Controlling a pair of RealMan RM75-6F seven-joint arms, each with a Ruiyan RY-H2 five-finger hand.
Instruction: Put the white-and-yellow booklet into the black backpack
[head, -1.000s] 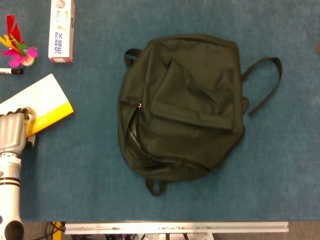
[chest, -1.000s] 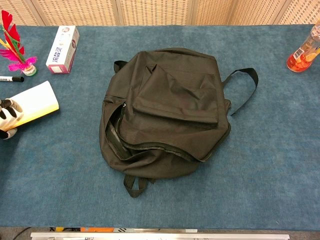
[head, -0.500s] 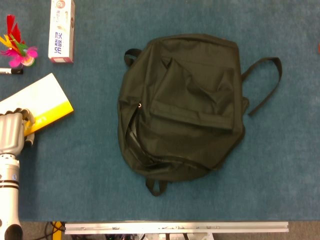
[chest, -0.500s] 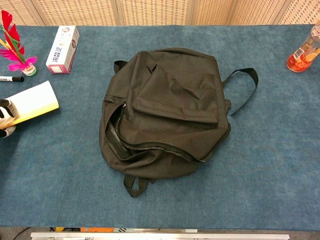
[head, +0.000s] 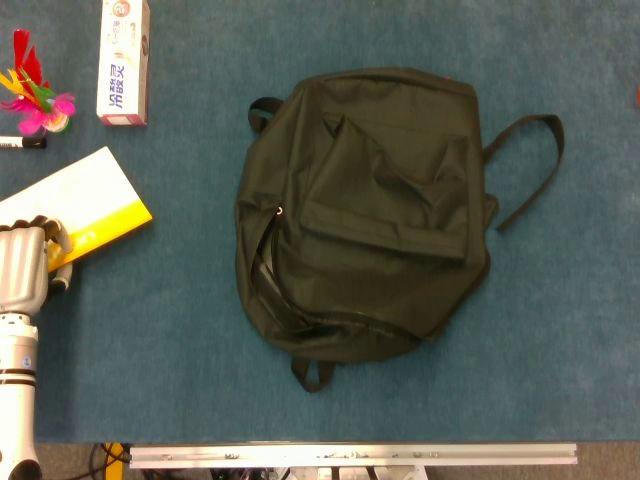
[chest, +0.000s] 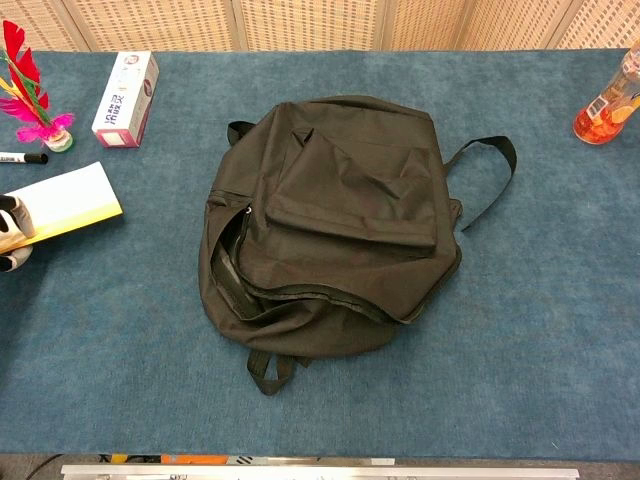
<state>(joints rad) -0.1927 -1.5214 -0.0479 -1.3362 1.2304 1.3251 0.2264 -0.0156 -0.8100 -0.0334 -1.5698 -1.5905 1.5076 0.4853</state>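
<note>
**Left hand on booklet at far left edge, backpack waiting mid-table**

Far left: left hand (head: 25, 262) sits on the near end of the white-and-yellow booklet (head: 75, 205), fingers curled onto the yellow strip. Looks like a grip, but whether the thumb is under the cover can't be told from either view. Booklet lies at the left table edge, well apart from the bag, white part pointing up-table.

Handling guess: thin, light, floppy paper with a slick cover; likely to sag or slide if pinched at 1 corner. Better taken along the long yellow edge, thumb beneath.

Behind it: a feathered shuttlecock (head: 38, 100), a marker (head: 22, 143), a white box (head: 124, 62).

Centre: black backpack (head: 370, 205) lies flat, soft and collapsed. The main zipper opening (head: 262, 275) gapes along its left side, facing the booklet. The mouth is limp, so it probably needs holding open.

Right: loose strap (head: 530, 165). Right hand shows in neither view.

View differences: chest view shows an orange bottle (chest: 608, 105) at far right that the head view almost crops out, but only a sliver of the left hand. Head view shows the hand and forearm whole.
</note>
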